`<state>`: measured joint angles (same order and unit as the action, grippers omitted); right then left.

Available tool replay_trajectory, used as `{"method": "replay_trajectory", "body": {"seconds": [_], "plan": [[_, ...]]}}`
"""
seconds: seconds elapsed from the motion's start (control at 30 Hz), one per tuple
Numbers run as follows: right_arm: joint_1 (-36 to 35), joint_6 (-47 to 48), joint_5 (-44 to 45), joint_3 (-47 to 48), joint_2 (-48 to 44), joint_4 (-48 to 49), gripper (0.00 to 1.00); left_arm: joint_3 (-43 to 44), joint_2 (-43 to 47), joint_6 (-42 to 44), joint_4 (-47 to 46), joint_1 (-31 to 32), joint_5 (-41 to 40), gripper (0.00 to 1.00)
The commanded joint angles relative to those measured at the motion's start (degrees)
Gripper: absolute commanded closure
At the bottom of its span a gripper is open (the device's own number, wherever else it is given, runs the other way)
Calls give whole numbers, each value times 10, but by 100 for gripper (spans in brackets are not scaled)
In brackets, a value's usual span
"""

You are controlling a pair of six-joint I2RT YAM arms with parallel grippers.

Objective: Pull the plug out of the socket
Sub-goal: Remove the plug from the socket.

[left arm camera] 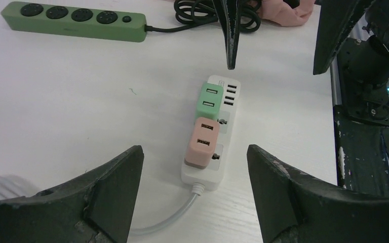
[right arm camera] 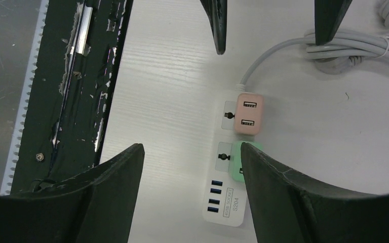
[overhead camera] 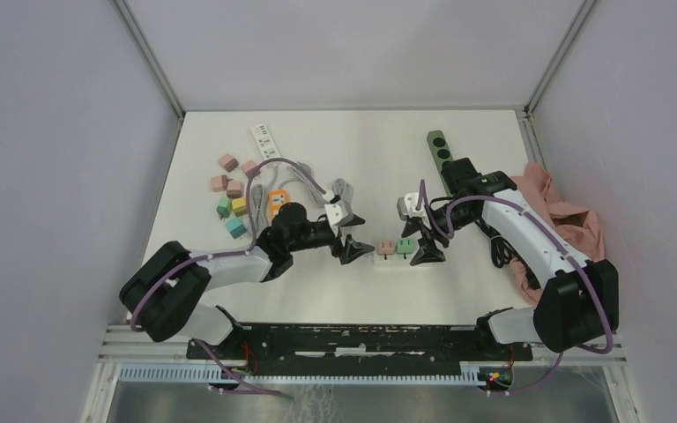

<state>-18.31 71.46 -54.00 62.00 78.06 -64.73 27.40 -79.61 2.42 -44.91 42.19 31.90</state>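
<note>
A white power strip (overhead camera: 394,263) lies at the table's front middle, with a pink plug (overhead camera: 386,248) and a green plug (overhead camera: 405,247) seated in it. My left gripper (overhead camera: 357,238) is open, just left of the strip's cable end and apart from it. In the left wrist view the pink plug (left arm camera: 201,147) sits ahead between the fingers, with the green plug (left arm camera: 209,100) beyond it. My right gripper (overhead camera: 417,239) is open at the strip's USB end. In the right wrist view its right finger (right arm camera: 283,192) covers part of the green plug (right arm camera: 236,161); the pink plug (right arm camera: 248,114) lies beyond.
A green power strip (overhead camera: 442,152) and its coiled black cable (left arm camera: 202,10) lie at the back right, beside a pink cloth (overhead camera: 564,216). Another white strip (overhead camera: 265,141), several loose coloured plugs (overhead camera: 234,198) and a coiled grey cable (overhead camera: 344,189) lie at the back left.
</note>
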Motion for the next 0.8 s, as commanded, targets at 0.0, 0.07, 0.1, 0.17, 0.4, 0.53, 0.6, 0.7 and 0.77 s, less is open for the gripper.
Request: {"method": "replay_trajectory", "body": {"seconds": [0.0, 0.07, 0.1, 0.17, 0.4, 0.53, 0.6, 0.7, 0.77], "plan": [[2, 10, -2, -3, -7, 6, 24, 63, -60, 67, 16, 2, 55, 21], [2, 7, 5, -3, -6, 9, 24, 73, -89, 59, -2, 3, 67, 22], [2, 4, 8, -3, -5, 11, 24, 73, -101, 60, -16, 5, 69, 23], [4, 2, 10, -3, -5, 11, 24, 68, -119, 80, -38, 16, 60, 23], [8, 1, 8, -3, -2, 12, 24, 82, -167, 150, -15, 40, -9, 27], [9, 1, 9, -5, 5, 13, 24, 95, -187, 159, -13, 50, -24, 30], [10, -1, 17, -8, 7, 20, 24, 104, -197, 161, -12, 57, -35, 31], [10, -15, 46, -26, 6, 57, 24, 115, -211, 165, -12, 70, -57, 34], [10, -49, 74, -53, 1, 110, 24, 121, -220, 165, -16, 74, -60, 34]]}}
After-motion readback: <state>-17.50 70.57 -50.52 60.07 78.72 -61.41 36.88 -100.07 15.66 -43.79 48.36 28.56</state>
